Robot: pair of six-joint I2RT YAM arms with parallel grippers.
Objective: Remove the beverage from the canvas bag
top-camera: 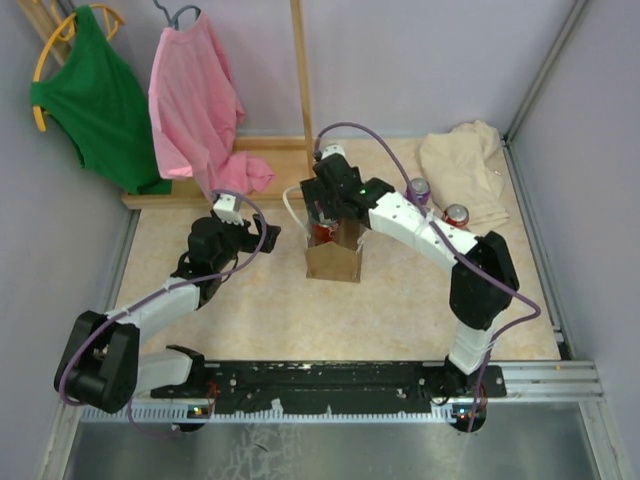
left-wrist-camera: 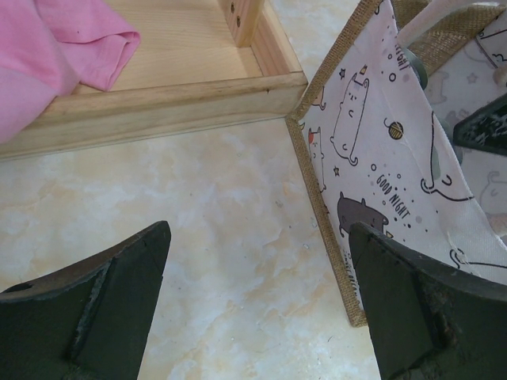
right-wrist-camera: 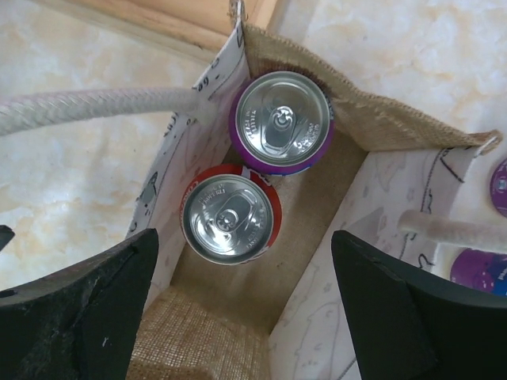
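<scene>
Red aluminium can (right-wrist-camera: 230, 219) stands upright in the tan canvas bag (right-wrist-camera: 396, 127), directly beneath our right gripper (right-wrist-camera: 245, 261), whose jaws hang wide and empty.

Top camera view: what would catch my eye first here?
The green shirt and pink shirt hanging at the back left stand out brightly. Mid-table, the right gripper hangs open over the canvas bag, where a purple can and a red can stand.
</scene>
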